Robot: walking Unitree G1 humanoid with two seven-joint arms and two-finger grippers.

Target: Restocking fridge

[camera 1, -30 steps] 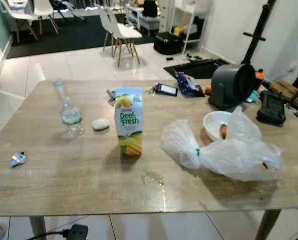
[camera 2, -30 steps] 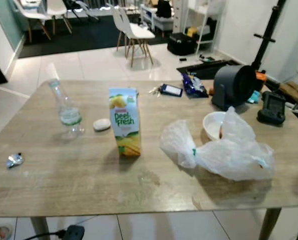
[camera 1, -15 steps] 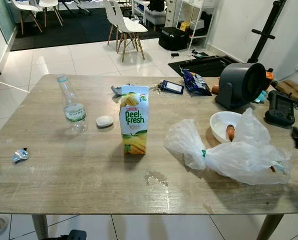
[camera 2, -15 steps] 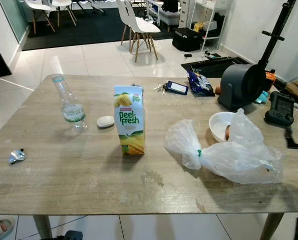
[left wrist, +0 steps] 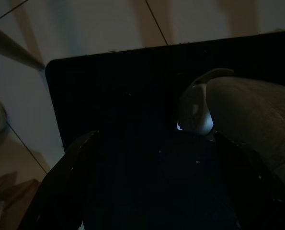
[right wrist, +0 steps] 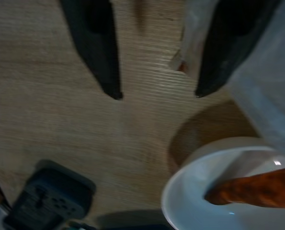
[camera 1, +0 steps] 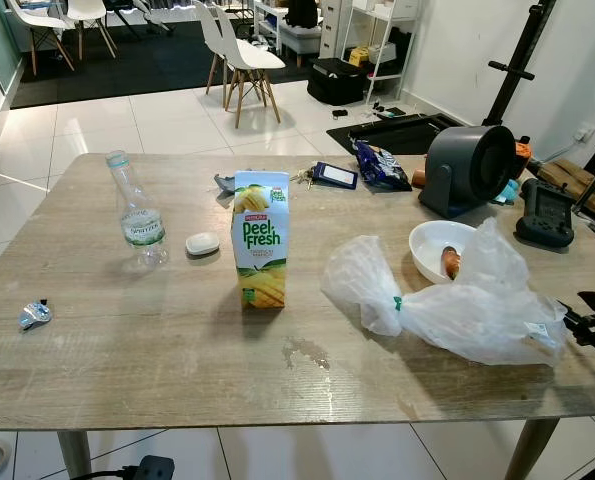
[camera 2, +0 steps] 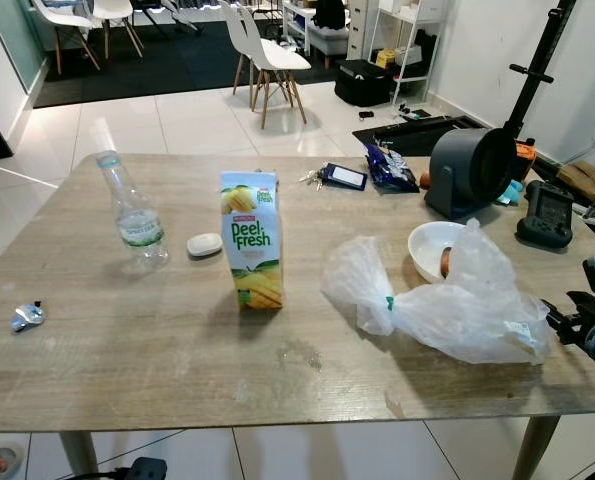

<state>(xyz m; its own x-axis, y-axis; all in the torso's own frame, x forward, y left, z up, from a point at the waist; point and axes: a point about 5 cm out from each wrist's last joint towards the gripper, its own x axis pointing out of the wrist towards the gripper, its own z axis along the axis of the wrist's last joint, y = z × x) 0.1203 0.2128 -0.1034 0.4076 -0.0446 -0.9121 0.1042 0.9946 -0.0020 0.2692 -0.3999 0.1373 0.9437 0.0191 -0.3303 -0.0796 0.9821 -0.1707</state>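
The right gripper (right wrist: pixel 154 93) is hovering with fingers spread over the light wood-grain table (camera 1: pixel 157 350), beside the crumpled clear plastic bag (camera 1: pixel 457 310). Just ahead of it, the white bowl (right wrist: pixel 204 191) is holding an orange carrot (right wrist: pixel 257 191). Well to its left, the yellow-green Peel Fresh juice carton (camera 1: pixel 261 240) is standing upright.

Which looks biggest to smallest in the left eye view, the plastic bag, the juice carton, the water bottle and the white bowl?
1. plastic bag
2. juice carton
3. water bottle and white bowl look close in size; the bag hides part of the bowl, so I would not rank them.
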